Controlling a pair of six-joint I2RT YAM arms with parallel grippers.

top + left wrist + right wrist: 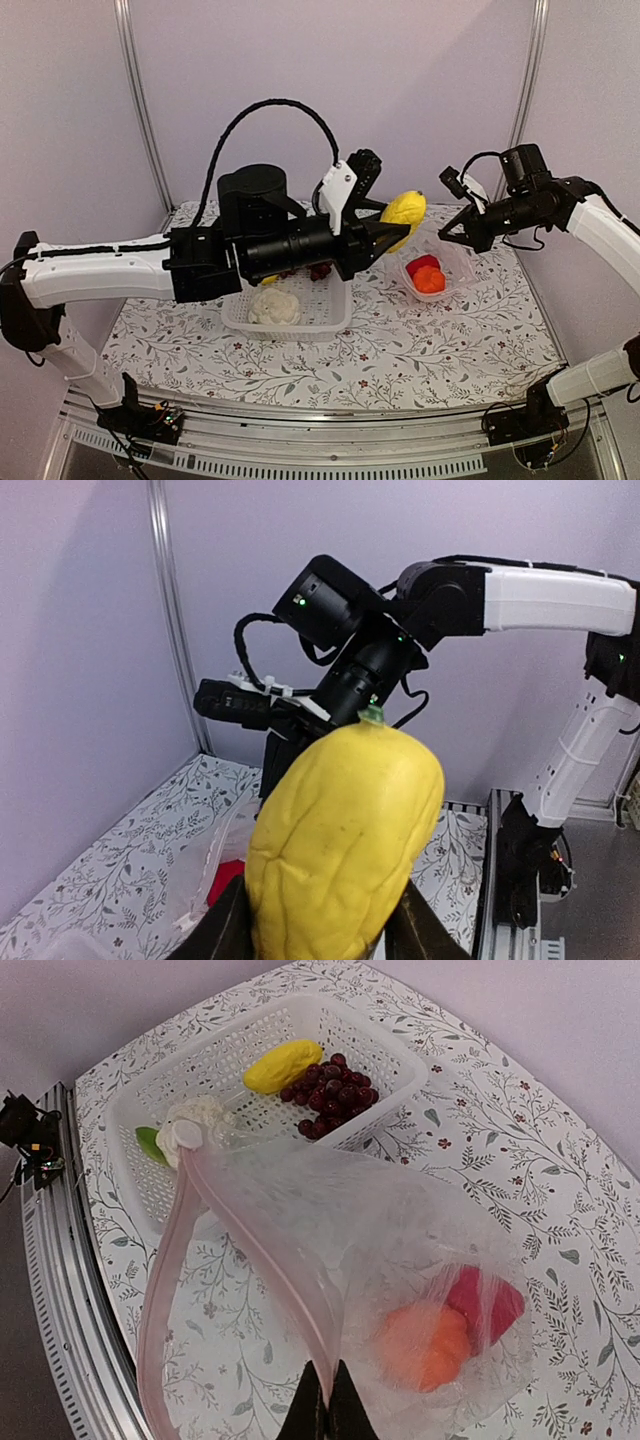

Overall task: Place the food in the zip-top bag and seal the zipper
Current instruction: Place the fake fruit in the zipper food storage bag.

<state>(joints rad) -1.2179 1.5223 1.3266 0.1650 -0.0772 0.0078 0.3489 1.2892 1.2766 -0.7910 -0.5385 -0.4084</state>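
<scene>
White lattice basket (pixel 285 328), rectangular, upright on bench (pixel 400 350), left of centre. Bench top white with leaf-and-flower print. Metal rail (pixel 330 440) runs along the near edge. Left post (pixel 141 100) and right post (pixel 527 80) stand against the pale lilac wall (pixel 420 80).

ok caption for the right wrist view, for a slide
Right gripper pinches the zip-top bag by its zipper, red piece and orange piece inside, white basket behind.

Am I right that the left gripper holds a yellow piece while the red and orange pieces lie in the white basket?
Not quite: the red piece and orange piece lie inside the zip-top bag, as the right wrist view shows.
</scene>
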